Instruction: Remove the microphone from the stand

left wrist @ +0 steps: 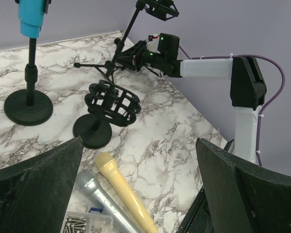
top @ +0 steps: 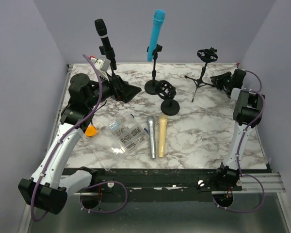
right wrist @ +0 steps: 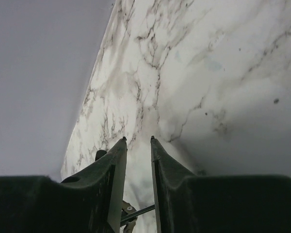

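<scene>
Left tool gapes wide, holding nothing; right tool nearly closed, grip unclear. Black microphone sits clipped above your left tool. Yank sideways and its stand could topple.

White, grey-veined marble counter. Bright blue microphone on a black stand; black microphone at far-left corner; silver microphone beside cream microphone.

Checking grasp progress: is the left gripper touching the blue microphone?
Apart. Left wrist view: the open left gripper sits well short of the blue microphone.
</scene>
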### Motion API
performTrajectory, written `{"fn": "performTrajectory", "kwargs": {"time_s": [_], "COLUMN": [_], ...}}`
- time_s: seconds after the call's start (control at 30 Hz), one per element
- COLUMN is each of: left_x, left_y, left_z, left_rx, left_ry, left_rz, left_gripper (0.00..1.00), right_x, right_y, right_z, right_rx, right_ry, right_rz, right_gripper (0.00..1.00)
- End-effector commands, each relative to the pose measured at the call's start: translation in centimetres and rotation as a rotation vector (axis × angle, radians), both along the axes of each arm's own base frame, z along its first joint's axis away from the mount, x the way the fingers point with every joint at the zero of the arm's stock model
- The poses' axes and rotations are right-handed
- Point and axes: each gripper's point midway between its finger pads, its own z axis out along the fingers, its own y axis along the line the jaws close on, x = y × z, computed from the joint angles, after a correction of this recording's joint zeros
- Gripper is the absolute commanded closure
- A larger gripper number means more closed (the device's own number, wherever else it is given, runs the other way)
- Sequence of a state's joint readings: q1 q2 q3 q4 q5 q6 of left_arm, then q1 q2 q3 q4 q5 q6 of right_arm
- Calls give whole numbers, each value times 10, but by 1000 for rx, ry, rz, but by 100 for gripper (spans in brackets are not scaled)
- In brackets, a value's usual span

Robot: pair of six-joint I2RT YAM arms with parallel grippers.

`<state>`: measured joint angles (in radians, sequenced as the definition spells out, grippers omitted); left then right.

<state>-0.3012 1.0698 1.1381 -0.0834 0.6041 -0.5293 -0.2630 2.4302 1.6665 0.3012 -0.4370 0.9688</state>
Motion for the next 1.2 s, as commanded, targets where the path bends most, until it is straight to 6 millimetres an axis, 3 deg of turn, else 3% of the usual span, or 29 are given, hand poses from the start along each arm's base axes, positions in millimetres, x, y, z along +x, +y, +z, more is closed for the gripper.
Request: {"fn": "performTrajectory", "kwargs": {"time_s": [0.0, 0.3, 0.63, 0.77, 0.97, 1.17], "left_x": [-4, -3, -5, -5, -5, -6], "left_y": [-1, -2, -3, -4, -7, -9], "left_z": [7, 5, 6, 7, 5, 1], "left_rx": [-14, -17, -29, -35, -45, -55], "left_ry": [-22, -13, -13, -10, 3, 25], "left_rz": [-21, -26, -38, -44, -58, -74], "left_gripper": [2, 2, 2, 2, 2, 2], "right_x": [-39, -87, -146, -164, -177, -172], "right_y": [17, 28, 60, 71, 36, 23], "right_z": [-41, -37, -42, -41, -31, 5], "right_rx": [-6, -9, -21, -84, -391, -576], "right_ry": [150, 176, 203, 217, 245, 151], "right_rz": [40, 37, 103, 164, 159, 207], "right_gripper": [70, 70, 70, 61, 36, 29]}}
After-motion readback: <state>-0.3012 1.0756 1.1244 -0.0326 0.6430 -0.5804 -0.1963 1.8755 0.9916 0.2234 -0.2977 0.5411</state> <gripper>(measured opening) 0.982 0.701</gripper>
